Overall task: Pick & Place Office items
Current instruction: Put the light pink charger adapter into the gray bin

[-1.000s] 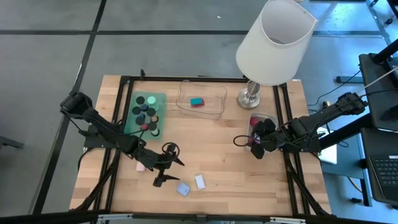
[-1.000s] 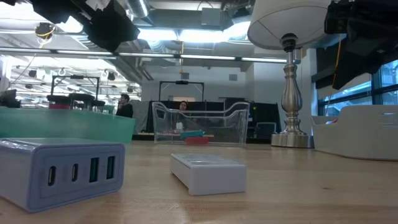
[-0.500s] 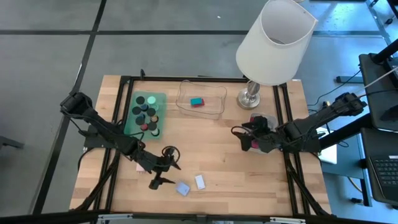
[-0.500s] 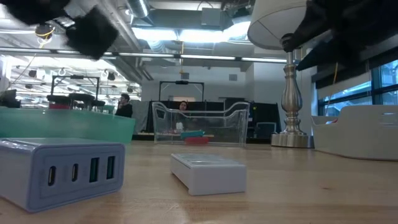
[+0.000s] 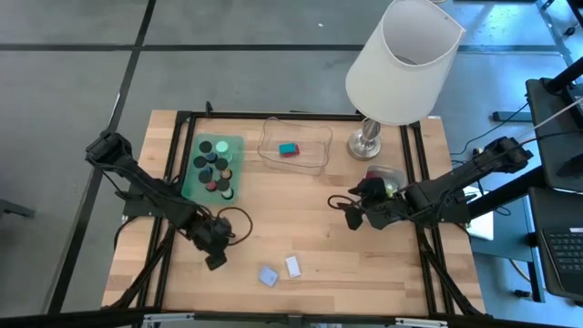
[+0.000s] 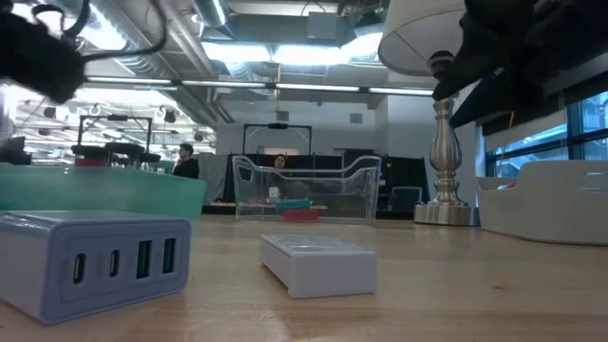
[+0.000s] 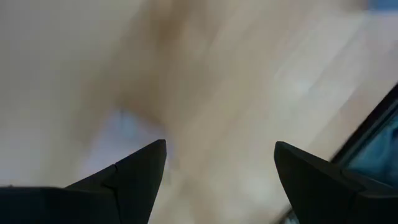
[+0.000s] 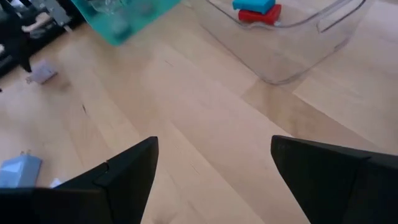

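The 2 pale chargers (image 5: 280,271) on the bench (image 5: 310,228) look light, rigid, slick; pinch their flat sides. Left end effector (image 5: 215,248) and right end effector (image 5: 351,214) are spread, empty.

Even, bright overhead light; soft shadows (ceiling strips glare in the low view); left wrist view motion-blurred.

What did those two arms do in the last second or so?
The left claw pulled back toward its own side, away from the two pale chargers, empty and open. The right claw swung out from the grey tray toward the table's middle, also open. The chargers, green tray and clear tray stayed put.
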`<state>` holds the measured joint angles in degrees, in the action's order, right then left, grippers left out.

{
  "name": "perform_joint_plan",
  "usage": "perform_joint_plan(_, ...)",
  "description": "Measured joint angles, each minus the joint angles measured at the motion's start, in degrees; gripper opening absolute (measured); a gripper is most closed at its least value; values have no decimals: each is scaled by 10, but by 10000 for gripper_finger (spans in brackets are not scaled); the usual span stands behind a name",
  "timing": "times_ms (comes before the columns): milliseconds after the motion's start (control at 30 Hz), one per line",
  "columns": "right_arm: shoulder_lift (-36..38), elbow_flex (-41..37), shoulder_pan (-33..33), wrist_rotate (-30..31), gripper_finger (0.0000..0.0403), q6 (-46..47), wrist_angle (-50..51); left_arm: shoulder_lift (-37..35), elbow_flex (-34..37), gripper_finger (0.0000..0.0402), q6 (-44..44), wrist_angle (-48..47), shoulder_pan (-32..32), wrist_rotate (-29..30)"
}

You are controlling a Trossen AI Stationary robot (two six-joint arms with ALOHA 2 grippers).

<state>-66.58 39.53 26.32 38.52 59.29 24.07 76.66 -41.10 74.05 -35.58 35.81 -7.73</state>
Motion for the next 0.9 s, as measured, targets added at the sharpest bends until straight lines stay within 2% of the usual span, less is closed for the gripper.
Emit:
perform_joint_plan(100,-3,0,-7,0,316,-2,-1,0,0,297,82,-21,8,-39)
perform_joint_plan(267,-4,0,-16,0,316,-28,-1,0,0,297,173,-56,16,-36)
perform_joint_plan(333,-4,0,-18,0,316,-36,-1,0,0,297,203,-79,19,-15)
perform_joint_plan(533,-4,0,-24,0,316,-58,-1,0,0,297,302,-120,37,110)
perform_joint_plan(900,-4,0,-24,0,316,-68,-1,1,2,297,442,-136,94,129)
